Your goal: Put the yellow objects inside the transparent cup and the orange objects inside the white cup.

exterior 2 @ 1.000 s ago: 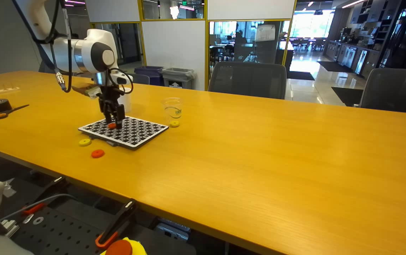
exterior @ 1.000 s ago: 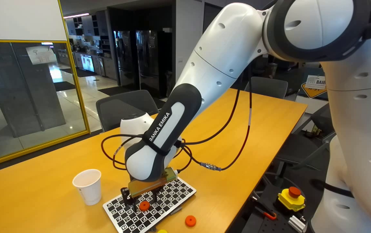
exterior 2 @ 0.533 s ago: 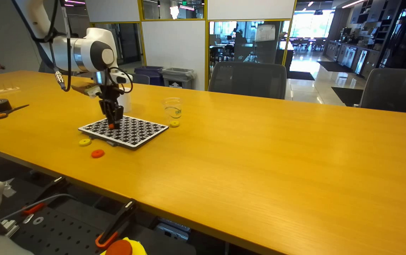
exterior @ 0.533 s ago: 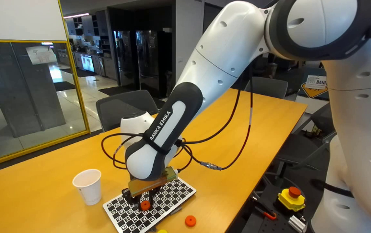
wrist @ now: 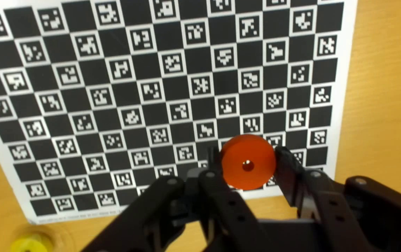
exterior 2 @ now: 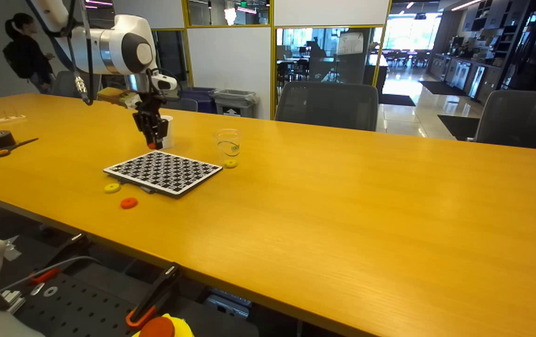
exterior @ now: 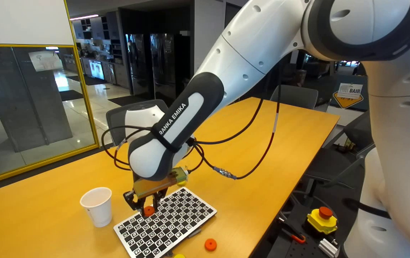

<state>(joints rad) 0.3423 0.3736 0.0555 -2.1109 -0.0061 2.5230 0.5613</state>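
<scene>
While above a wooden table (exterior 2: 366, 224) amid chairs (exterior 2: 326, 105), fingers (wrist: 289, 175) tight on an orange disc (wrist: 248, 155)

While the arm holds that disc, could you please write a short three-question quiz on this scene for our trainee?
1. What colour is the disc that the end effector grips?
2. True or false: the white cup stands upright beside the checkered board, not on it.
3. Choose one: a second disc of that colour lies (A) on the checkered board, (B) on the table, (C) in the white cup.
Key: 1. orange; 2. true; 3. B.
</scene>
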